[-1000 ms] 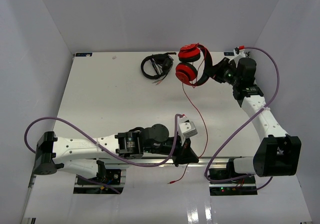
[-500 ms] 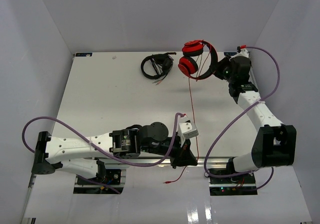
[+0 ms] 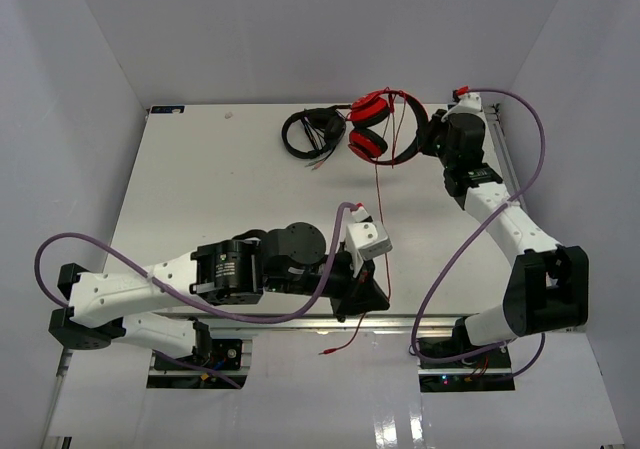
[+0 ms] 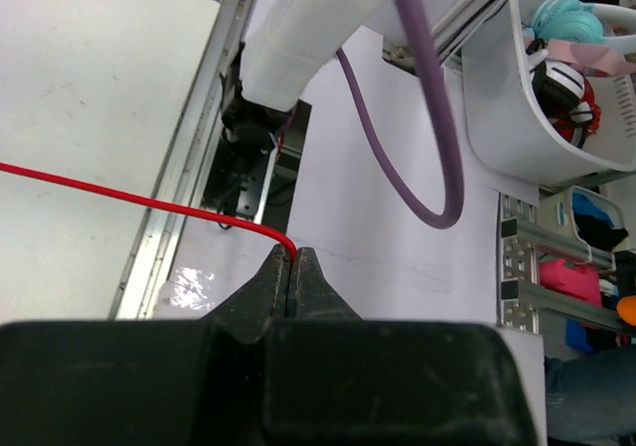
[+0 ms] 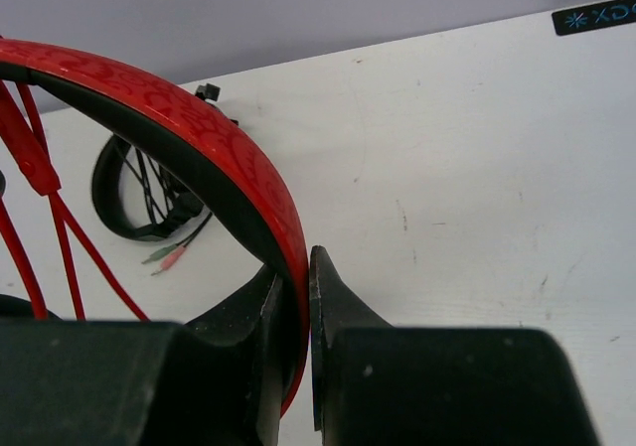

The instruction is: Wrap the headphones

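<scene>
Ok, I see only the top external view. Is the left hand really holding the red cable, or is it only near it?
Observer: Holding. In the left wrist view, the left hand is shut and the red cable is pinched at its very tip.
Operator: And where does the right hand grip?
Observer: In the right wrist view, the right hand is shut on the headband of the red headphones, not on an ear cup.

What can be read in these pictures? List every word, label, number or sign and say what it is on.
"XDO", after a star-like mark, white on a dark sticker at the table edge; the picture's edge cuts it off.
Round label on the left arm's motor: too small to read.
Nothing else legible.
</scene>
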